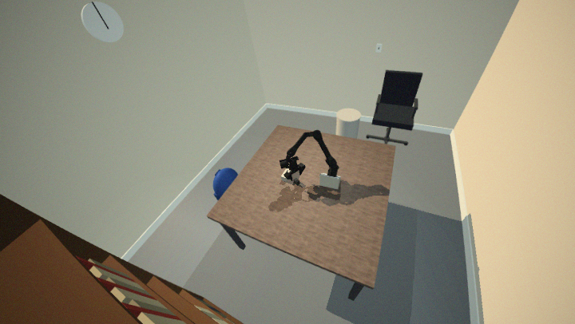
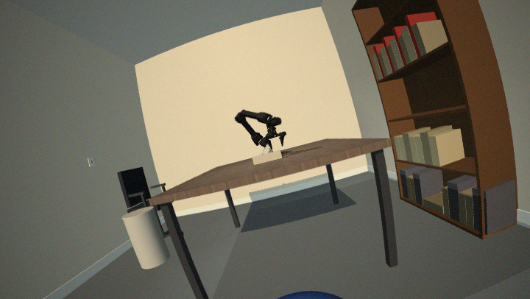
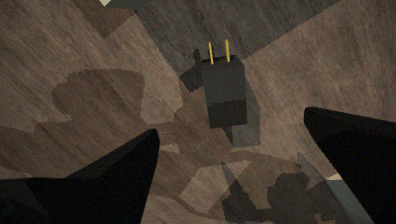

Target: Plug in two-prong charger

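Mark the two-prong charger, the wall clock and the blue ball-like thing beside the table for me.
Two-prong charger (image 3: 225,90): wrist view, on the dark top face of its body.
Wall clock (image 1: 102,21): top view, on its pale face.
Blue ball-like thing (image 1: 225,181) (image 2: 311,294): top and exterior views, on its rounded blue surface.

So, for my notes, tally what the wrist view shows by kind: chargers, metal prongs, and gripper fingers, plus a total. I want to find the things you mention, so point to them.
Two-prong charger (image 3: 225,82): 1
Gold-colored prongs (image 3: 227,51): 2
Black gripper fingers (image 2: 282,140) (image 1: 288,175): 2
Total: 5, counting the prongs separately from the charger body.
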{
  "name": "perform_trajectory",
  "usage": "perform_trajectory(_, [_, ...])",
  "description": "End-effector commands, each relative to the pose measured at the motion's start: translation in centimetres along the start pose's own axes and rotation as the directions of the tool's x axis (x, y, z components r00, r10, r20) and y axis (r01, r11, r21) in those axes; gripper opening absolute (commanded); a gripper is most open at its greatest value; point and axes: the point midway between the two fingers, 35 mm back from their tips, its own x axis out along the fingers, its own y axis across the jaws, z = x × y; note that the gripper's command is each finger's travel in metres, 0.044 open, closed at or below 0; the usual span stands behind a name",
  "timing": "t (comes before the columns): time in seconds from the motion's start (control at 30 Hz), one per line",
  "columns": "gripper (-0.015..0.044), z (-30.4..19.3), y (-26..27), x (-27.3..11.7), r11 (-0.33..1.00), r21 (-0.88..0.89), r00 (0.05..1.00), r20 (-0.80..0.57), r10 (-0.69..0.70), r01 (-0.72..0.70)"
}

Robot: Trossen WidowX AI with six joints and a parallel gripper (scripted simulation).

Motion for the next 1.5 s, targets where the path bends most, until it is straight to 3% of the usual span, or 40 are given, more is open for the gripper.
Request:
perform_trajectory(0.0, [0.044, 0.0, 0.0, 0.4, 1.0, 0.002, 1.0, 0.001, -0.011, 0.011])
perform_trajectory(1.47, [0.044, 0.5, -0.3, 6.6, 1.0, 0.002, 1.0, 0.002, -0.014, 0.014])
